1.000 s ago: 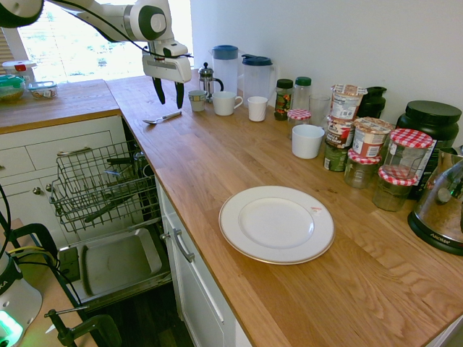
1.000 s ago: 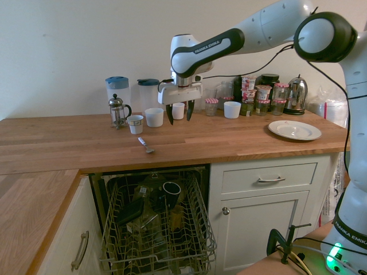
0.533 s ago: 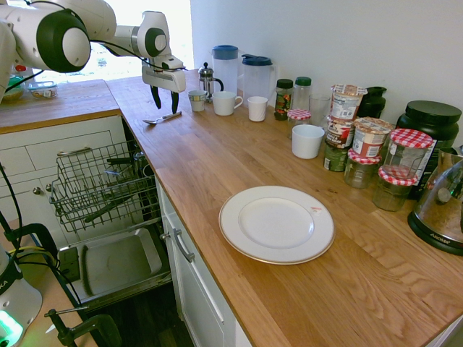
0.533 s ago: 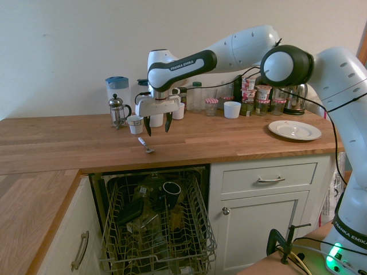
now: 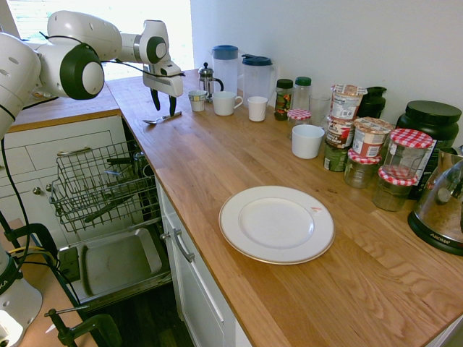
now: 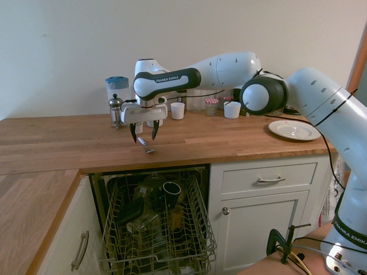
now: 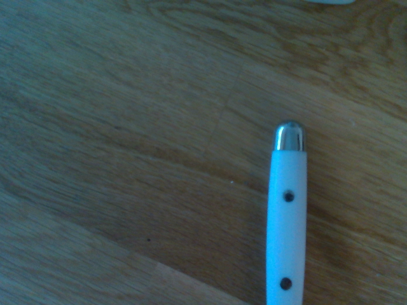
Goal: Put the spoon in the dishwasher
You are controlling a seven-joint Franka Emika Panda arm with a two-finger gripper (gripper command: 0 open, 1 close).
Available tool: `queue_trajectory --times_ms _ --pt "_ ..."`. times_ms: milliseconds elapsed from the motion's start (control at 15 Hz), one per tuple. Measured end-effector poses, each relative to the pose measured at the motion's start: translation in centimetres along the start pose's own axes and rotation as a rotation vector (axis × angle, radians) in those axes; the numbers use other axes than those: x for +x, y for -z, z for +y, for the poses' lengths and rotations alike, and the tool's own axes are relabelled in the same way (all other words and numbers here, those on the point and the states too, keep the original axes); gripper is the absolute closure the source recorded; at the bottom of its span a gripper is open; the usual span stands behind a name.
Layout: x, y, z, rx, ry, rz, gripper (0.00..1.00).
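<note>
In the second exterior view, the press (image 6: pixel 116 110) is set at the left, by the wall, where the approach is probably kept free of it. Next along, the end effector (image 6: pixel 144 140) is pointed down with its two fingers spread; nothing is gripped. It is apparently placed so that the handle can be straddled and pinched. The spoon (image 6: pixel 149 150) is laid flat on the worktop (image 6: pixel 241 140), near the front edge; its white, riveted handle is shown in the wrist view. Below that edge, the rack (image 6: pixel 198 220) of the dishwasher is pulled out, presumably so the spoon can be lowered in from above; a dark mug (image 6: pixel 171 195) is already held there. A firm, level pinch seems to be needed, as a slim handle could be twisted. Farthest right, the plate (image 6: pixel 295 130) is left well apart, seemingly not needed.
</note>
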State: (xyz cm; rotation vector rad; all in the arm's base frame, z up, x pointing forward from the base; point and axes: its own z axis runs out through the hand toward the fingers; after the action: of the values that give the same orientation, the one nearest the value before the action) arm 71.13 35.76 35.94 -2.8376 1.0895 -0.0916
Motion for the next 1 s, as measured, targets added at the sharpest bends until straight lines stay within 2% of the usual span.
queue_trajectory --times_ms 867,933,1000 --pt "-0.5 -1.7 0.5 -0.046 -0.009 -0.029 0.00" --pt "-0.4 -1.7 0.5 -0.046 -0.010 -0.030 1.00" --pt "-0.4 -1.7 0.5 -0.046 -0.012 -0.031 1.00"
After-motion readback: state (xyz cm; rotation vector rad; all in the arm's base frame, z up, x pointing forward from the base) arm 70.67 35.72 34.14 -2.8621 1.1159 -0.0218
